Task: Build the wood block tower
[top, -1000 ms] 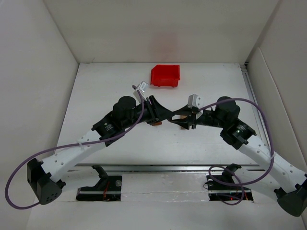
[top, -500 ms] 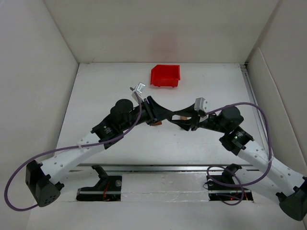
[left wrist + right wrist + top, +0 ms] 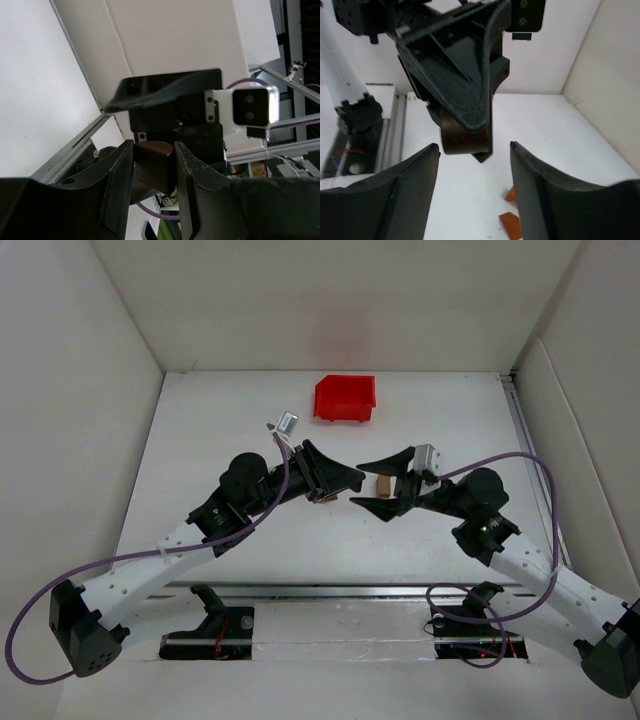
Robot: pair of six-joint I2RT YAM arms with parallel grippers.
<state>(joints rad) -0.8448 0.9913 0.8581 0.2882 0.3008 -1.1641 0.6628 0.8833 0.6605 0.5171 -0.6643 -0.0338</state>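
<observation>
dark brown block (image 3: 155,167) tight in left gripper (image 3: 153,150), right gripper (image 3: 362,483) agape

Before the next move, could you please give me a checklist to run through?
1. Left claw shut on dark block: ok.
2. Right claw open, empty: ok.
3. Claws clear of each other: cannot tell; they sit tip to tip.
4. Tower stacked: not ok; orange block lies loose on the table.
5. Bin away from the claws: ok.
</observation>
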